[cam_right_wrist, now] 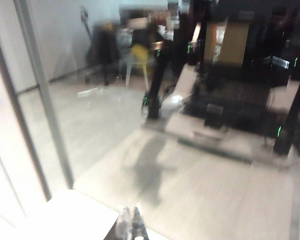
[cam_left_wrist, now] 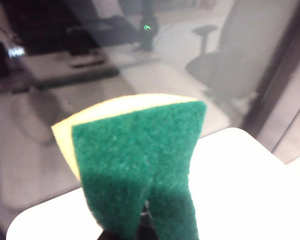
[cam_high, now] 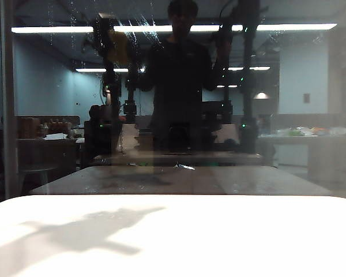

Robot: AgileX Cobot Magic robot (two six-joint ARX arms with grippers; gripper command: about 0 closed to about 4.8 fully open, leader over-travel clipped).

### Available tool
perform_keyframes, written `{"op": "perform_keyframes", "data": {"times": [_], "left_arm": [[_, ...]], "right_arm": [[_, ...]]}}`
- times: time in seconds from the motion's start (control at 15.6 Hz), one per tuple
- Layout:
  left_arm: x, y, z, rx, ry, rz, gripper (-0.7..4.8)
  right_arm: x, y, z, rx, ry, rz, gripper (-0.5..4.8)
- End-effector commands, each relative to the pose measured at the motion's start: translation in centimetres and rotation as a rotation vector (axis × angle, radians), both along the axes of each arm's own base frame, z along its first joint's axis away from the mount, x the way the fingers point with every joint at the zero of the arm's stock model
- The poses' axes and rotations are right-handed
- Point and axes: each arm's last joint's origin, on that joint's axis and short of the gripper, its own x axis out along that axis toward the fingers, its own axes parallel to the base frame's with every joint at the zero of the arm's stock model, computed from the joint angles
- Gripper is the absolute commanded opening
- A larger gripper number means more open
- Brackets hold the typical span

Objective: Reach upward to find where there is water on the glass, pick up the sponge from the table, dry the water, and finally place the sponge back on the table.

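My left gripper is shut on the sponge, which stands up between its jaws above the white table. The sponge's green scouring face is toward the camera, with yellow foam behind it. The dark, mirror-like glass lies just ahead. Thin whitish water streaks it near the top. My right gripper is shut on nothing, over the table's edge by the glass. In the exterior view neither gripper shows directly. Only their dim mirror images and a shadow on the table show there.
A metal frame post runs up the glass's left side and also shows in the right wrist view as the post. Beyond the pane are a dim brown tabletop, a person's reflection and an office chair.
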Motion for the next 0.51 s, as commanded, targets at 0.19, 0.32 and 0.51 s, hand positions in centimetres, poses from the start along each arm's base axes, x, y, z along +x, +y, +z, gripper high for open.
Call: {"op": "perform_keyframes", "data": {"times": [0.19, 0.32, 0.51], "left_arm": [[-0.8, -0.1, -5.6, -0.053, 0.06, -0.048, -0.05], [-0.2, -0.2, -9.4, -0.078, 0.113, -0.05, -0.05], [1.2, -0.5, -13.3, -0.119, 0.172, -0.104, -0.05]], "right_arm": [[-1.3, -0.3, -5.5, -0.018, 0.088, -0.019, -0.02], [-1.7, -0.3, -9.1, -0.025, 0.127, -0.019, -0.01], [-1.4, -0.3, -13.7, 0.009, 0.165, -0.023, -0.02]]}}
